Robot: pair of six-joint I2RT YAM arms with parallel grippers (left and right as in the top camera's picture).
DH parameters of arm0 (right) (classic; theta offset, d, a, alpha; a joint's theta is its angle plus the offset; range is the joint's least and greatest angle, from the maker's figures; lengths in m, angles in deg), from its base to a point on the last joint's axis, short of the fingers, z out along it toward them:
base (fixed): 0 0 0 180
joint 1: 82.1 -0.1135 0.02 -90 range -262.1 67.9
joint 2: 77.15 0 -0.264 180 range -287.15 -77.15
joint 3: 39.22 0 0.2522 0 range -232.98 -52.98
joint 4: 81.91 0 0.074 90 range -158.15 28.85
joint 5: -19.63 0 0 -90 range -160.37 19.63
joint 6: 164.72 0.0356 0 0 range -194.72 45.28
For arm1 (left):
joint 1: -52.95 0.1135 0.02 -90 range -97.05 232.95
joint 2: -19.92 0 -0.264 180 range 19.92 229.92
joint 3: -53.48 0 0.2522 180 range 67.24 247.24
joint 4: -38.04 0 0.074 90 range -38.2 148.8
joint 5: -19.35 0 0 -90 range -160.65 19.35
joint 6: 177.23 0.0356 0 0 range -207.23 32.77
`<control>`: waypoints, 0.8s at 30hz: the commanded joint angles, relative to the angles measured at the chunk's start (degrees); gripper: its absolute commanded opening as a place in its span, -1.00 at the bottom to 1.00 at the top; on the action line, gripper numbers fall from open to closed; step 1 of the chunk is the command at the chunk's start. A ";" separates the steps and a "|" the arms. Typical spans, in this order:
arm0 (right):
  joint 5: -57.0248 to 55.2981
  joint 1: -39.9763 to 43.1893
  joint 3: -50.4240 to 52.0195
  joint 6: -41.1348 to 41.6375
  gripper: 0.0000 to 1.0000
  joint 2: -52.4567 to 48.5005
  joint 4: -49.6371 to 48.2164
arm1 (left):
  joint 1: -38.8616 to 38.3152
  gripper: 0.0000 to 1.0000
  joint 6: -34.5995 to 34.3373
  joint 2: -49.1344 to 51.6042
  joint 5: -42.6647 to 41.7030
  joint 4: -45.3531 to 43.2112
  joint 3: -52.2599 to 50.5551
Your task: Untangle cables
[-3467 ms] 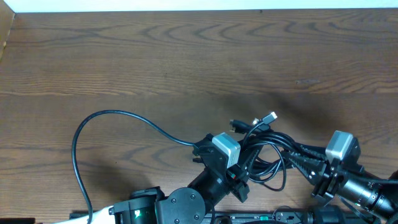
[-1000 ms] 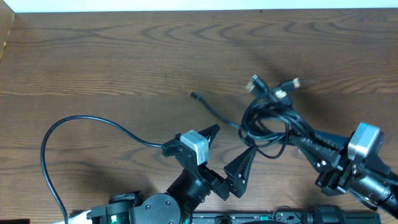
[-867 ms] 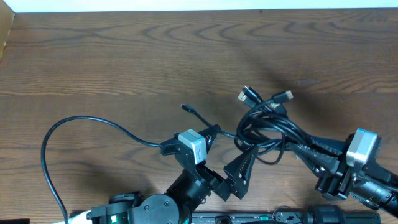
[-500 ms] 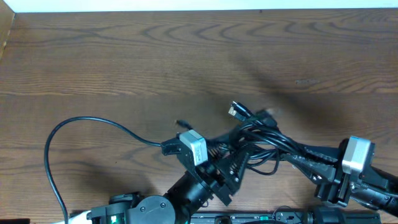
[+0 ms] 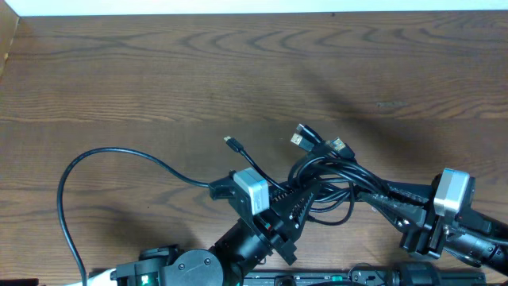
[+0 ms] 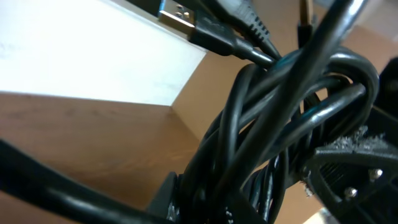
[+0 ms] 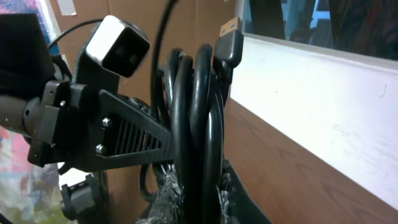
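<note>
Cables (image 5: 325,171) bunched low and right of centre over the worktop (image 5: 238,79), left claw (image 5: 292,208) pinching the bundle's left side, right claw (image 5: 386,197) pinching its right end; 2-claw grip step, next likely the right claw opens and lets go.

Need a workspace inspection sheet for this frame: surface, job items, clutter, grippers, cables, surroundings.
Surface: wooden table, bare brown grain.
Job's things: cable tangle, black, strung between both grippers; plug ends poke out toward the far side; one thin strand trails out to the left.
Clutter: nothing seen.
Grippers: left gripper shut on the cable tangle; right gripper shut on its other side.
Cables: left arm's own lead loops wide over the table.
Surroundings: white strip along the far edge.
</note>
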 commanded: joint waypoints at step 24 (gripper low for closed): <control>-4.26 0.11 -0.74 -6.82 -0.69 0.35 8.76 | 0.57 -0.85 31.23 -0.31 -4.98 -2.95 1.29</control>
